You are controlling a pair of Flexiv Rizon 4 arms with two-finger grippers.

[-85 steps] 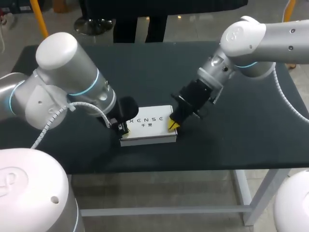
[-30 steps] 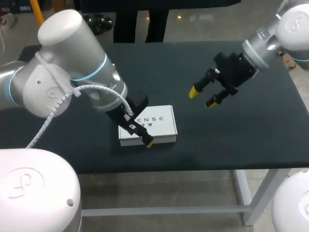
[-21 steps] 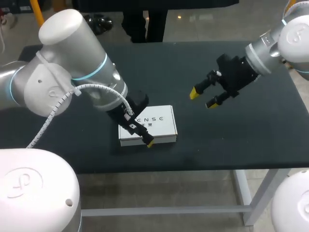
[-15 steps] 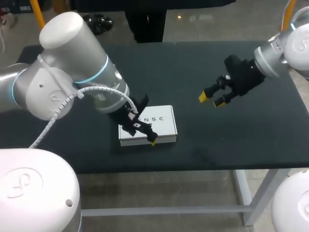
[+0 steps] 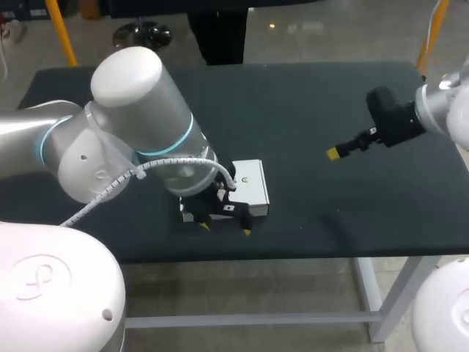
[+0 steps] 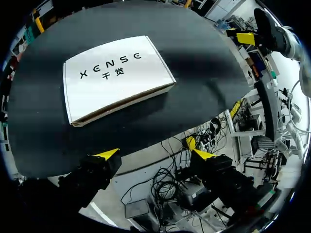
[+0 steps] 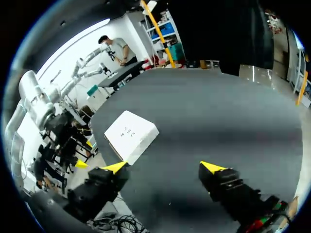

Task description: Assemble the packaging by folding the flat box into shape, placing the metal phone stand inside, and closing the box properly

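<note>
Left gripper [image 6: 154, 154]: spread, empty, above the table's [image 5: 293, 110] front edge, just before the white box [image 6: 116, 75], apparently closed, flat near that edge; Right gripper [image 7: 164, 167]: spread, empty, toward the right edge, well apart

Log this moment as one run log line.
box closed, on table | left gripper open, just short of box | right gripper open, far from box

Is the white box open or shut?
Shut. The white box lies flat on the table with its lid down; no flap sticks up.
</note>
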